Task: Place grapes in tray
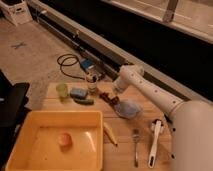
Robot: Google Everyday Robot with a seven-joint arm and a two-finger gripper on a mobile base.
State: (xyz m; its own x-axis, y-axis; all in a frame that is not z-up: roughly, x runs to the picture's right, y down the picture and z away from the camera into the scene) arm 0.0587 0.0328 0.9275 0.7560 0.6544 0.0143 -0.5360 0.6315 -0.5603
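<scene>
The grapes [106, 96], a small dark reddish bunch, are held in my gripper just above the wooden table, just right of the green cucumber-like vegetable [84, 101]. My gripper [113, 98] is at the end of the white arm, just above the table right at the bunch's right end, partly covering it. The yellow tray [30, 131] takes up the front left of the table. It holds a pale orange fruit [64, 139]. The grapes are outside the tray, beyond its far right corner.
A blue sponge [77, 92], a green cup [62, 90] and a small can [92, 83] stand behind the tray. A grey cloth [128, 108], a banana [109, 133], a fork [135, 146] and a white utensil [155, 142] lie to the right. A cable [69, 65] lies on the floor.
</scene>
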